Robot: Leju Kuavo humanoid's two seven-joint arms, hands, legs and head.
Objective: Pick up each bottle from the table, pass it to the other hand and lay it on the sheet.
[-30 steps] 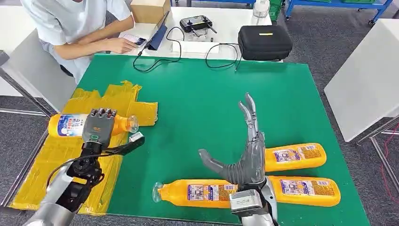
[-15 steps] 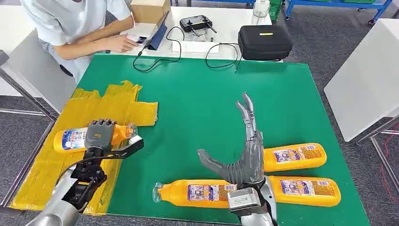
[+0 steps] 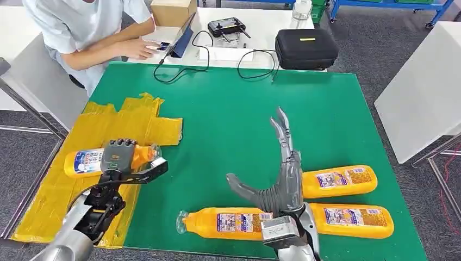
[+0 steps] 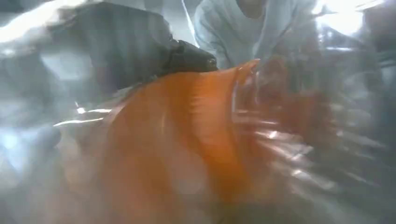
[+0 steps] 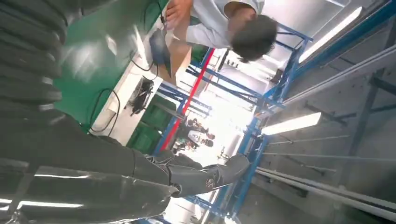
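My left hand grips an orange bottle with a blue-and-white label, held crosswise low over the yellow sheet. I cannot tell whether the bottle touches the sheet. Close up in the left wrist view the bottle is an orange blur. My right hand is open, fingers stretched away from me and thumb out to the left. It hovers over three more orange bottles lying on the green mat: one near the front edge, one at the right and one at the front right. The right hand holds nothing.
A person sits at the far left by a laptop. On the white table beyond the green mat are a black case, a controller, cables and a cardboard box.
My left hand has brought the bottle lower over the sheet. My right hand has drifted slightly left, still open.
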